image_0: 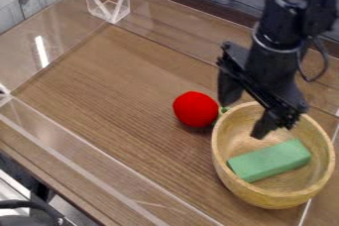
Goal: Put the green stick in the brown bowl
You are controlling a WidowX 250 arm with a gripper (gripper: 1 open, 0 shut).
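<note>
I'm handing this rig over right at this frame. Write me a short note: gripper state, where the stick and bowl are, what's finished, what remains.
Gripper: open, empty, raised above the brown bowl's left rim.
Green stick: lying inside the bowl, free of the fingers.
Red ball: on the table just left of the bowl, not part of the job.
Done: stick placed in the bowl and released.
Left: nothing on the task itself; probably just move the arm clear.
</note>
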